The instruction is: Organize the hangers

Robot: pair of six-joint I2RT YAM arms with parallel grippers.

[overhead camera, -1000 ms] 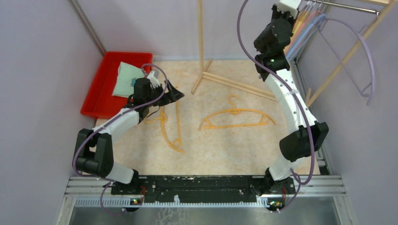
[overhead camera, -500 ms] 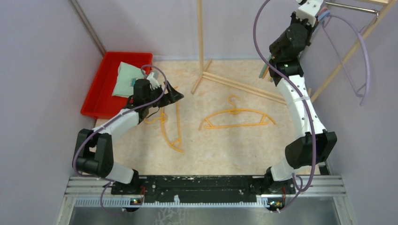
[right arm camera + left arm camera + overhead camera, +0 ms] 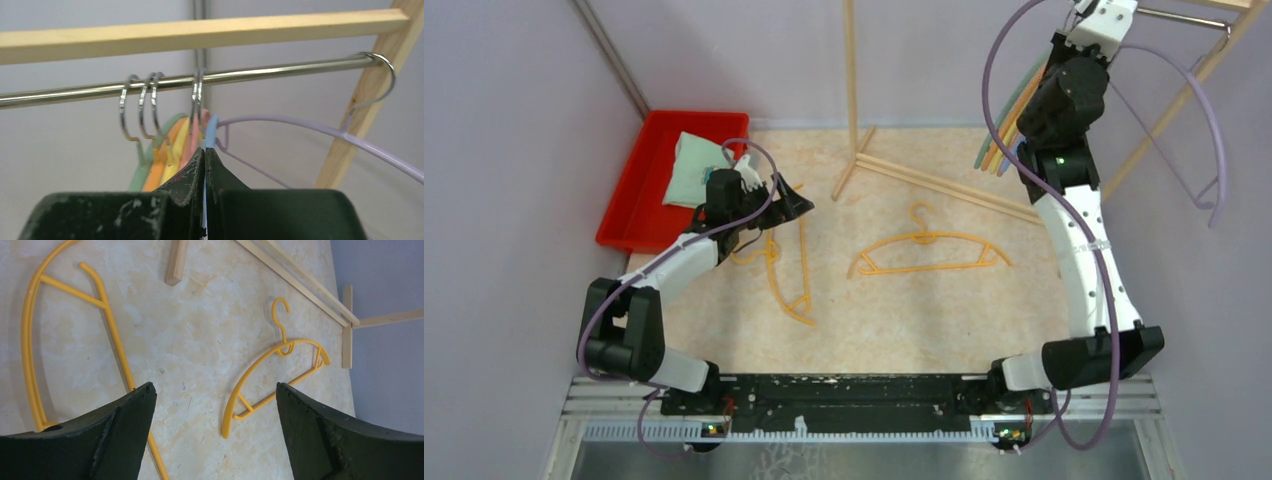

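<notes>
Two orange-yellow hangers lie flat on the floor, one in the middle (image 3: 929, 250) and one to its left (image 3: 786, 285); both show in the left wrist view, the middle one on the right (image 3: 270, 375) and the other at the left edge (image 3: 30, 340). My left gripper (image 3: 796, 203) is open and empty, hovering over the floor between them (image 3: 215, 390). My right gripper (image 3: 205, 152) is raised to the metal rail (image 3: 280, 70) and shut and empty in front of a blue hanger (image 3: 212, 130). Green (image 3: 150, 160), orange (image 3: 162, 165), yellow (image 3: 179, 145) and pink hangers hang beside it. A lavender hanger (image 3: 350, 140) hangs at the rail's right end.
A red tray (image 3: 639, 200) with a pale green cloth (image 3: 696, 168) sits at the back left. The wooden rack's poles and feet (image 3: 924, 175) stand at the back and right, with a wooden top bar (image 3: 200, 32) above the rail. Grey walls close both sides.
My right arm has moved to the right along the rail. The hung hangers now dangle left of that arm. My left arm has hardly moved.
</notes>
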